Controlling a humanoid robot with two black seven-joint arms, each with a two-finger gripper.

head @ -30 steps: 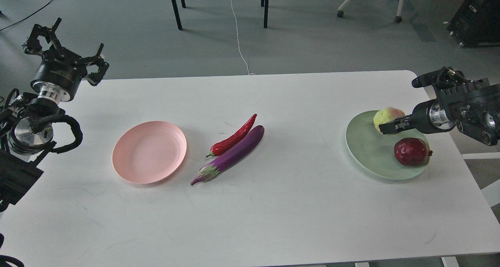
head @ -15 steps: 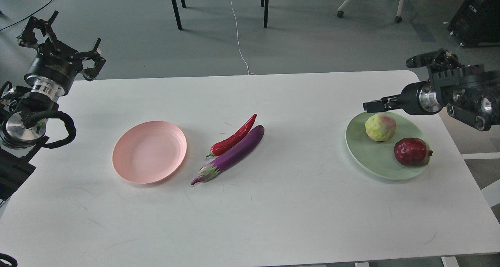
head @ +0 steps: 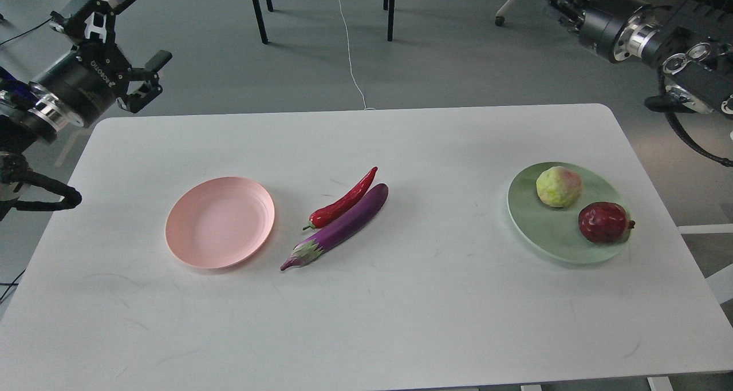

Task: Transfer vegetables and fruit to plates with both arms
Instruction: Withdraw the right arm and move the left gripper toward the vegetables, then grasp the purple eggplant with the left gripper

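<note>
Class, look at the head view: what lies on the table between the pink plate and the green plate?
In the head view, the red chili pepper and purple eggplant lie side by side between the pink plate and green plate; otherwise bare table.

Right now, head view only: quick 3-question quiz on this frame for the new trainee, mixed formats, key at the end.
1. True or false: the pink plate has food on it.
2. Multiple choice: what shares the green plate with the pomegranate?
A. the chili pepper
B. the eggplant
C. the yellow-green fruit
3. Fill in: the chili pepper and eggplant lie side by side on the ___, between the two plates.

Key
1. False. It holds nothing.
2. C. The yellow-green fruit sits on it.
3. Table. The left gripper stands open beyond its far left corner, holding nothing.
</note>
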